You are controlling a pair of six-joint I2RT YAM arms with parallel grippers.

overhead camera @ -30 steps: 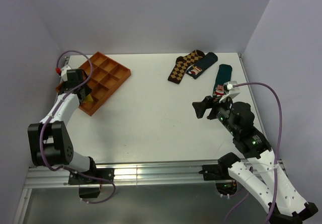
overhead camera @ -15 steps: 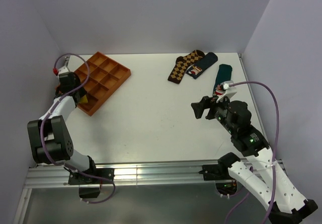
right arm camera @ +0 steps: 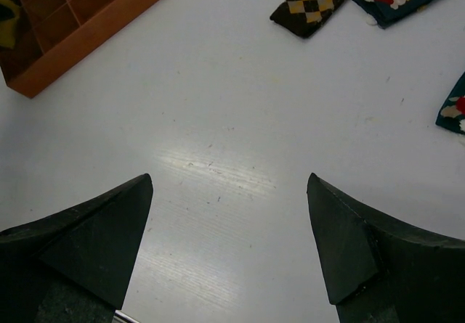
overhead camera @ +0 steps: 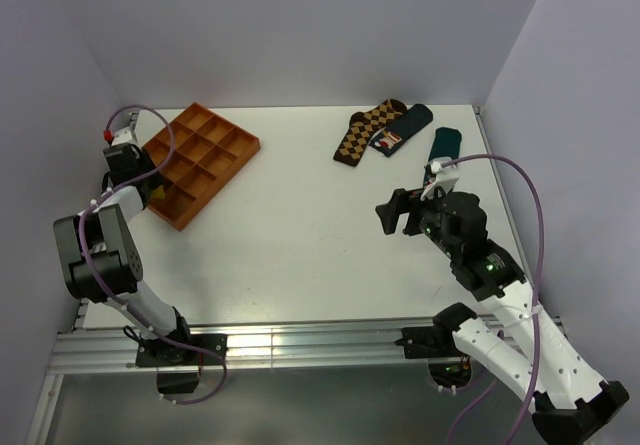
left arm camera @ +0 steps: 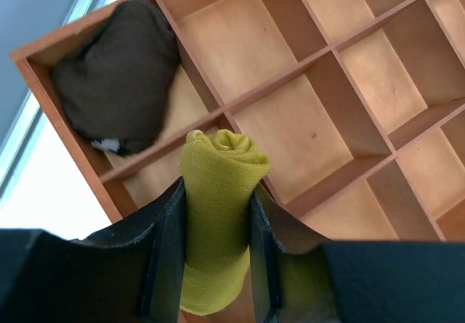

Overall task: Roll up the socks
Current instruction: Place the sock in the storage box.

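Matt ribbed knit-cloth sock (left arm camera: 218, 221); smooth wood tray (left arm camera: 290, 131); glossy white table (right arm camera: 218, 120), faintly scratched.

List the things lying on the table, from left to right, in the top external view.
Orange compartment tray → brown argyle sock → dark sock with a figure → dark green sock.

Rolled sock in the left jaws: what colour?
The rolled sock is plain mustard yellow, best seen in the left wrist view.

Your left end effector (left arm camera: 216, 194) grips the rolled mustard sock (left arm camera: 218, 229) above the wooden divided tray (left arm camera: 305, 127), near a dark brown fabric bundle (left arm camera: 120, 76).
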